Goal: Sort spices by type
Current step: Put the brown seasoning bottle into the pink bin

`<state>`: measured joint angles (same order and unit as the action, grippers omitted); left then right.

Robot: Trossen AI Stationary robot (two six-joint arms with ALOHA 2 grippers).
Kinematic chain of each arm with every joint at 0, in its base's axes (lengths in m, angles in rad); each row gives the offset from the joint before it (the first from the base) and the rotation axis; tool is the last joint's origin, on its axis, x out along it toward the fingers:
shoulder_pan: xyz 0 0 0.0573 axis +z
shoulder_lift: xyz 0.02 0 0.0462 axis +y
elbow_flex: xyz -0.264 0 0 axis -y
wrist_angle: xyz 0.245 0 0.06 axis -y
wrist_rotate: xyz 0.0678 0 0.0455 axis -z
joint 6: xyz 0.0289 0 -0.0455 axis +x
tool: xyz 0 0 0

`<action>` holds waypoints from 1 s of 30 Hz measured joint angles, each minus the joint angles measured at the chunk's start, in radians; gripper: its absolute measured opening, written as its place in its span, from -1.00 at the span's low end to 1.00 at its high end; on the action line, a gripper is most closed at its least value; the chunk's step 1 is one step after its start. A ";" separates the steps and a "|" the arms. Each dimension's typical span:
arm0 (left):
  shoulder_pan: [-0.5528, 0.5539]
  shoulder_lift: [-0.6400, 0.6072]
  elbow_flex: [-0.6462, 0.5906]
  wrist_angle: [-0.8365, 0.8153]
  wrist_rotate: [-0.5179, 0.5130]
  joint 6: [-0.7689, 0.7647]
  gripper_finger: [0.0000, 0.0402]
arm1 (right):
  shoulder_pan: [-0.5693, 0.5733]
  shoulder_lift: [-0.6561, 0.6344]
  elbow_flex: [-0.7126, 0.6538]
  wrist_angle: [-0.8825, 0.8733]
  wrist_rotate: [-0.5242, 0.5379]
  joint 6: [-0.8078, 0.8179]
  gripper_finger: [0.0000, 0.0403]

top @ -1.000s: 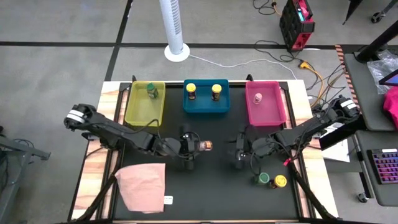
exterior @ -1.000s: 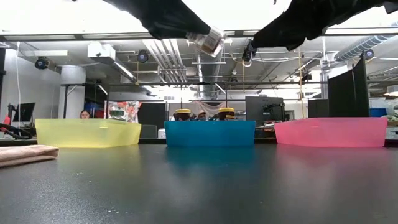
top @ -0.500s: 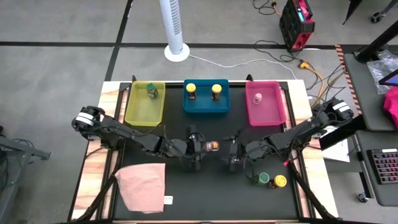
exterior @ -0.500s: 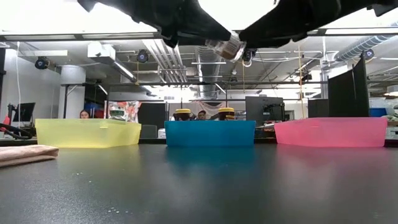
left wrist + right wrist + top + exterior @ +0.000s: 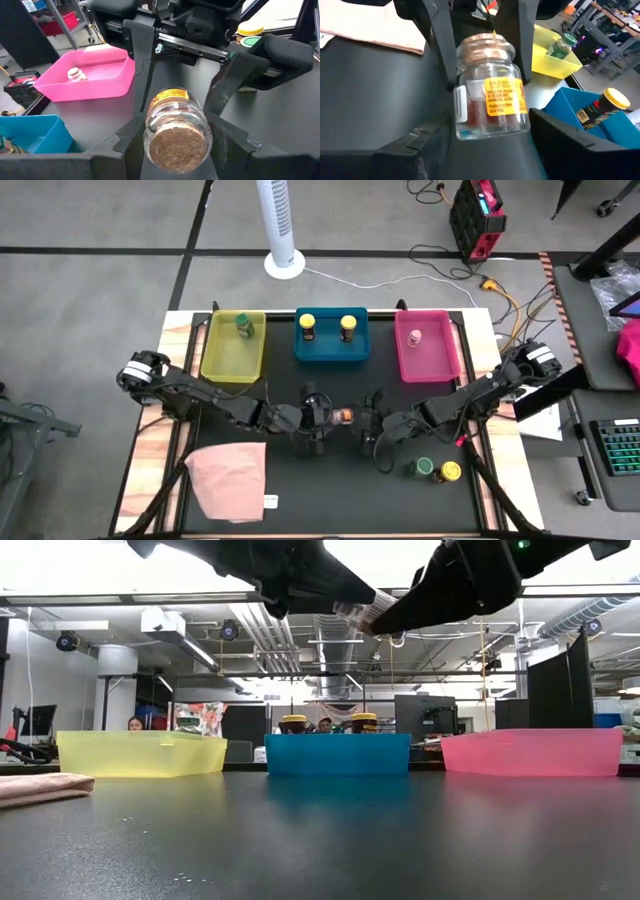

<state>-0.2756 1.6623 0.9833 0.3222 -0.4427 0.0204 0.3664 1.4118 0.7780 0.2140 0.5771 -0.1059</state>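
Black table (image 5: 330, 500) with three bins along its far edge. Left gripper (image 5: 322, 417) is clamped on a glass spice jar (image 5: 342, 416) of brown powder, held sideways above the table's middle. Right gripper (image 5: 372, 420) faces it, fingers (image 5: 227, 75) spread either side of the jar's far end, not visibly pressing. Other jars: one in the yellow bin (image 5: 232, 350), two in the blue bin (image 5: 330, 340), one in the pink bin (image 5: 428, 350), two on the table near the right arm (image 5: 434, 471).
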 joint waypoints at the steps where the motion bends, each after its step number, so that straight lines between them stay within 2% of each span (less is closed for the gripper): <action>1: 0.000 0.001 0.000 -0.001 0.000 -0.003 -0.20 | 0.000 0.000 0.000 0.002 0.000 0.000 0.18; 8: 0.001 0.002 -0.001 -0.009 0.001 -0.008 -0.08 | 0.000 0.000 0.000 -0.001 -0.001 -0.002 -0.09; 20: 0.004 0.002 -0.001 -0.014 0.007 -0.066 -0.01 | 0.000 -0.001 0.000 -0.001 -0.001 0.001 -0.09; 30: 0.004 0.001 -0.002 -0.030 0.008 -0.054 0.36 | 0.000 -0.007 0.000 -0.025 0.000 0.001 -0.09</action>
<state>-0.2714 1.6630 0.9813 0.2925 -0.4351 -0.0333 0.3664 1.4049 0.7776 0.1894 0.5770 -0.1047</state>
